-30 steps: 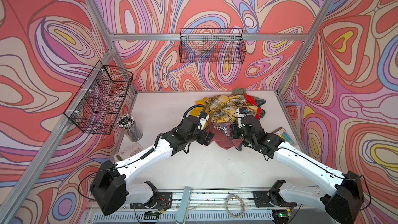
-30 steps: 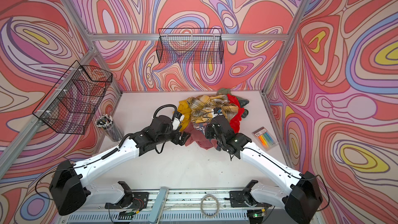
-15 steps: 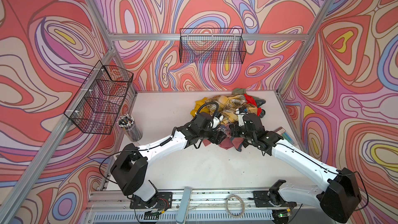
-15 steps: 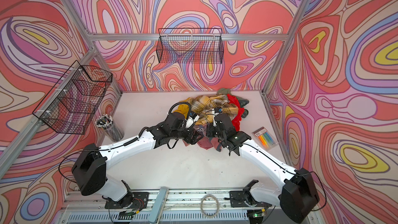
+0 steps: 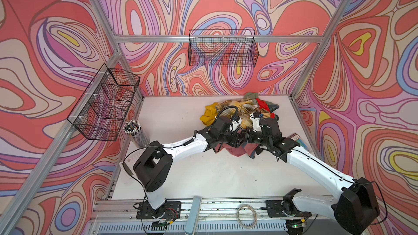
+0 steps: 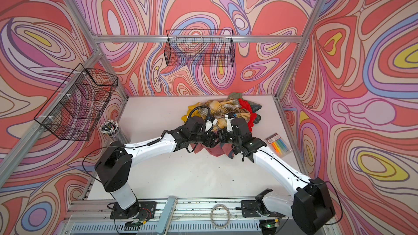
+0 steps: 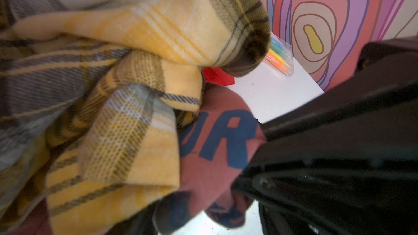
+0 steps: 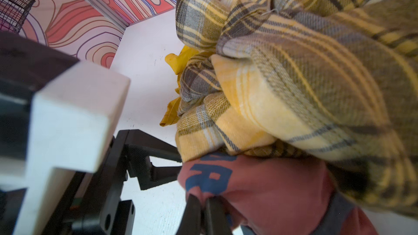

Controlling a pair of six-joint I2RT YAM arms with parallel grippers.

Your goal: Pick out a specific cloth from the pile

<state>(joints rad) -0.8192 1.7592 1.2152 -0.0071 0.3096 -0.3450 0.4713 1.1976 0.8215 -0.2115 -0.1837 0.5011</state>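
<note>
Cloth [image 8: 260, 184]: sits at the near edge of the pile [image 5: 244, 107], tucked under the plaid shirt [image 8: 294, 75], which lies over it. Blue lettering reads on the exposed fold. Grey-blue trim shows on it in the right wrist view.

Right gripper [image 8: 203, 202]: jaws pressed together on a fold of the cloth, just under the lettering. Pink fabric bunches out around the pinch.

Left gripper [image 8: 178, 167]: jaws part-way apart, with white table [image 5: 181, 120] visible between the fingers [image 8: 156, 148]. The tips reach the lettered edge of the cloth at the pile's near side. No fabric is seen clamped between them. Whether the tips touch the cloth: cannot tell.

Both top views: the two grippers meet nose to nose at the pile's near edge, and their wrists cover most of the cloth.

Rest of the pile:
- mustard cloth [image 5: 207, 115] on its left flank
- red cloth [image 5: 263, 105] on its right flank
- olive cloth [image 5: 250, 96] at its far side
- darker rose cloth [image 5: 235, 151] spilling from its near edge onto the table

Marker pack [image 6: 279, 144]: flat on the table to the right of the pile, apart from it.

Pen cup [image 5: 133, 127]: well to the left of the pile.
</note>
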